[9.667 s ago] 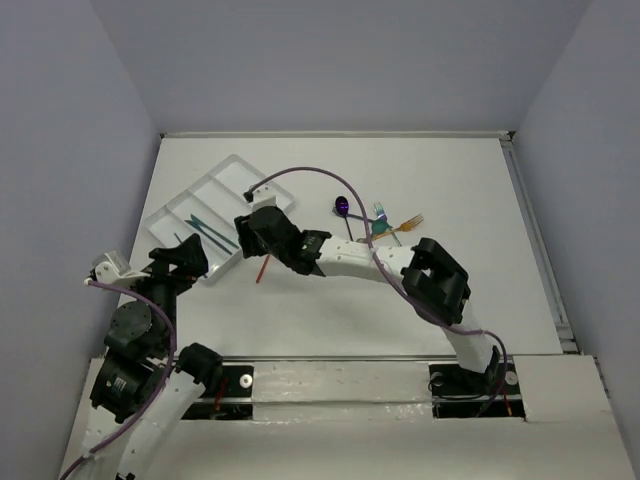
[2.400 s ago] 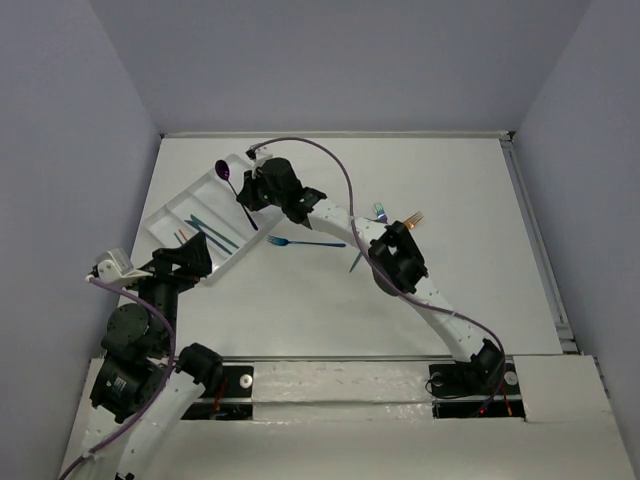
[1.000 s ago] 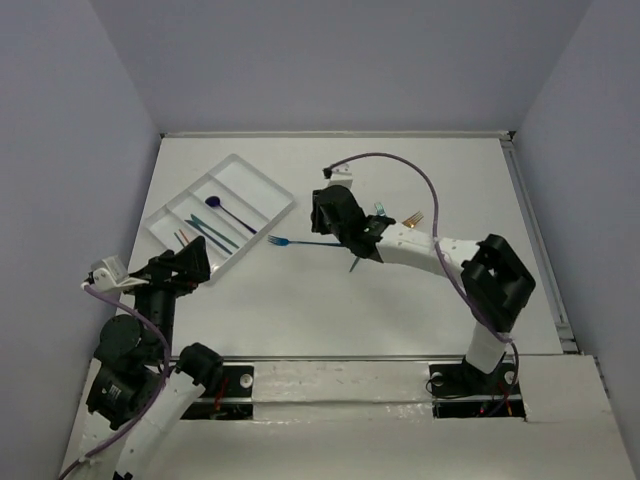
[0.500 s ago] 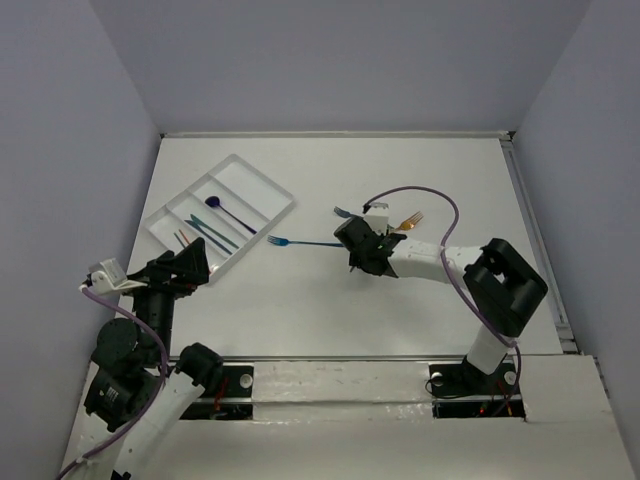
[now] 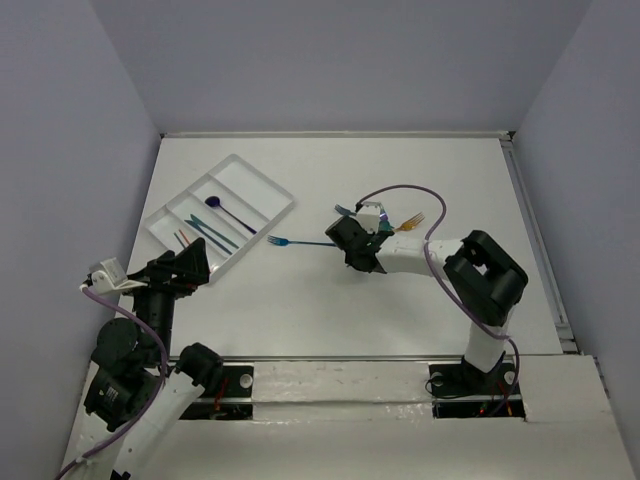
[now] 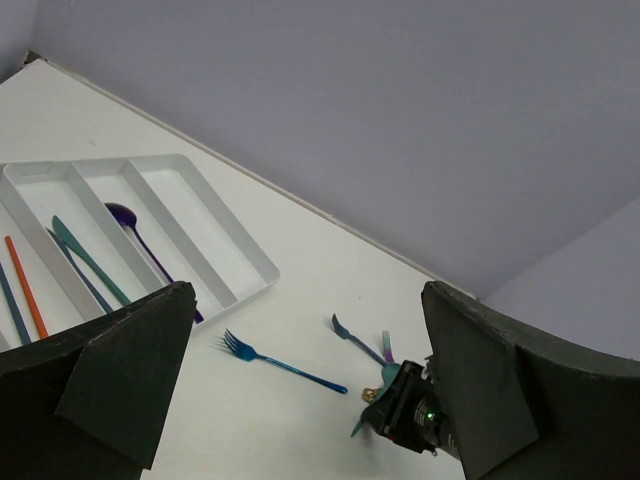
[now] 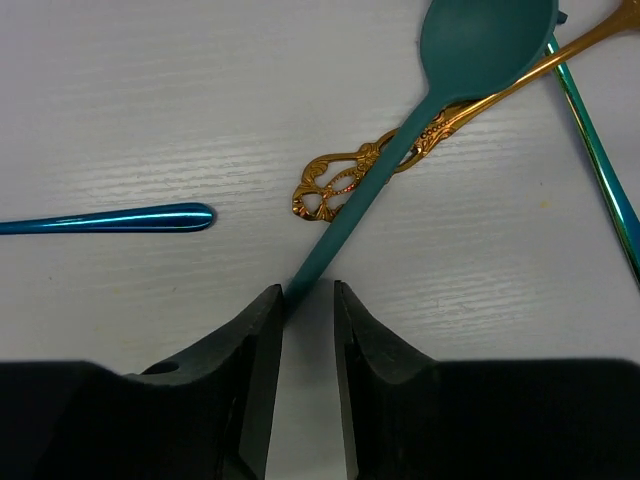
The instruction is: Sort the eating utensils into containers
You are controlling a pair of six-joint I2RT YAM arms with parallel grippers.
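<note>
White desk (image 7: 150, 100) filled my right-wrist view. On it the teal spoon (image 7: 487, 40) lay diagonally, its bowl toward the upper right and cut off by the frame top. I saw the right gripper (image 7: 308, 295) narrowly parted, straddling the handle tip without clamping it. The left gripper (image 6: 305, 300) hung spread wide and empty.
</note>
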